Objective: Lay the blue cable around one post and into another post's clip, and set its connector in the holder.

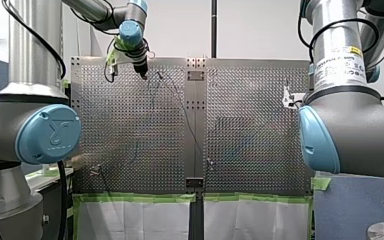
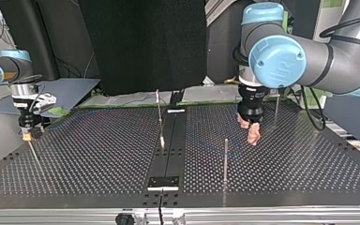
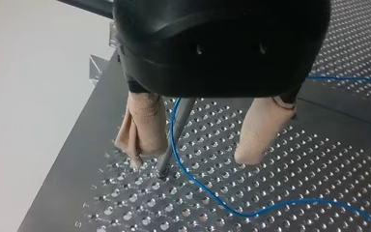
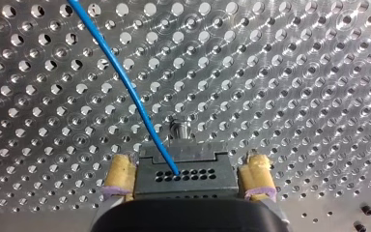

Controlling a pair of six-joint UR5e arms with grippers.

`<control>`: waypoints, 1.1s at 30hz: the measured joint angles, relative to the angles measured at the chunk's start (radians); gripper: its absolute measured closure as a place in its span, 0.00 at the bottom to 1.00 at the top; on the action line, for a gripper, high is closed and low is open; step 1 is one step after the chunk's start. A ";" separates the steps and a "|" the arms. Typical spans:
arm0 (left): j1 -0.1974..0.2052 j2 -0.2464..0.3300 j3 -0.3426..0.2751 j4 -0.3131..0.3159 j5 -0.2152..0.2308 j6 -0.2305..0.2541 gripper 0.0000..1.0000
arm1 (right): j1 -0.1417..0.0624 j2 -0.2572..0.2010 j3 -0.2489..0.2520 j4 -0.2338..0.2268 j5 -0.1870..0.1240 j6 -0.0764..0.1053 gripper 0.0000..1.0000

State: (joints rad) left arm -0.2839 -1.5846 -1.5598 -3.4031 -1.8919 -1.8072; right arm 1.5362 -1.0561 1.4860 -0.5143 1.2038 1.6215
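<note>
The thin blue cable (image 3: 212, 198) bends round a slim metal post (image 3: 176, 130) that stands between the beige fingers (image 3: 140, 130) of my left gripper (image 3: 189, 160). That gripper is open and touches neither cable nor post. In the top view my left gripper (image 2: 249, 132) hangs over the plate at the right. The cable's (image 4: 125, 82) other end enters a dark connector (image 4: 183, 176) with rows of small holes. My right gripper (image 4: 188, 166) is closed, its yellow pads (image 4: 258, 174) pressing on either side of the connector. In the top view my right gripper (image 2: 26, 135) is at the far left.
The perforated metal plate (image 2: 98, 154) has a solid strip (image 2: 168, 154) down its middle. Other thin posts (image 2: 225, 159) (image 2: 159, 115) (image 2: 276, 108) stand upright on it. Green tape edges the plate's near side in the front view (image 1: 140, 197).
</note>
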 joint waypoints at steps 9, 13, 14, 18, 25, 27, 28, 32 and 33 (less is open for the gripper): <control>0.001 0.000 0.005 -0.005 -0.014 0.073 0.00 | 0.000 -0.001 -0.001 0.003 -0.001 0.000 0.00; -0.002 0.001 0.015 -0.014 -0.042 0.106 0.00 | 0.000 -0.002 -0.002 0.003 -0.001 0.000 0.00; -0.003 0.001 0.018 -0.016 -0.050 0.114 0.00 | 0.000 -0.002 -0.002 0.003 -0.001 -0.001 0.00; -0.006 0.006 0.028 -0.019 -0.085 0.152 0.00 | 0.000 -0.002 -0.002 0.002 -0.001 -0.002 0.00; -0.010 0.016 0.038 -0.020 -0.114 0.200 0.00 | 0.000 -0.002 -0.002 0.003 -0.001 -0.003 0.00; -0.011 0.017 0.040 -0.018 -0.113 0.207 0.00 | 0.000 -0.002 -0.002 0.003 -0.001 -0.003 0.00; -0.011 0.018 0.040 -0.016 -0.113 0.210 0.00 | 0.000 -0.002 -0.002 0.003 -0.001 -0.003 0.00; -0.015 0.019 0.040 -0.007 -0.100 0.217 0.00 | 0.000 -0.002 -0.002 0.003 -0.001 -0.003 0.00; -0.016 0.020 0.040 -0.004 -0.093 0.221 0.00 | 0.000 -0.002 -0.002 0.003 -0.001 -0.003 0.00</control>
State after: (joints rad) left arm -0.2998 -1.5651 -1.5200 -3.4068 -1.9845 -1.5867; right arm 1.5367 -1.0577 1.4841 -0.5112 1.2028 1.6187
